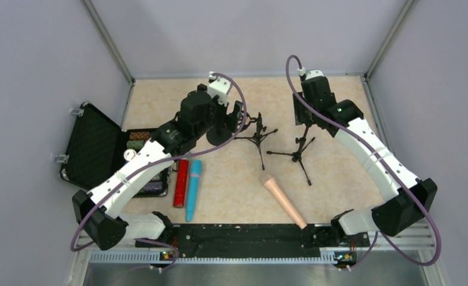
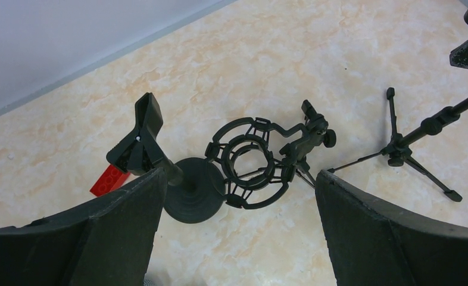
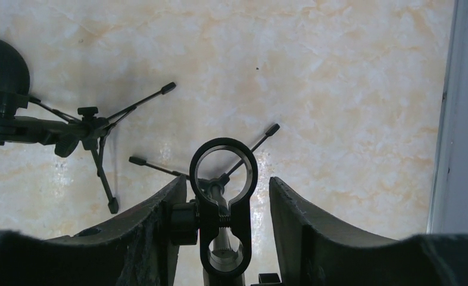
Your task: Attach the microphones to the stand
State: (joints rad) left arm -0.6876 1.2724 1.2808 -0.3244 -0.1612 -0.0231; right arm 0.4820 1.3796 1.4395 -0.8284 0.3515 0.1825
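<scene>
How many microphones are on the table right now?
3. The red microphone and cyan microphone lie side by side beside the open case; the peach microphone lies alone toward the right arm's base. The left arm hides part of the case, so more may hide.

The left arm (image 1: 130, 173) and right arm (image 1: 371, 152) share one build: smooth white shells on the long links, chunky black housings at the joints and shoulders. A thin purple cable (image 1: 241, 95) loops loosely along each arm. The fingers (image 2: 100, 238) are broad, matte black wedges with a grainy surface
</scene>
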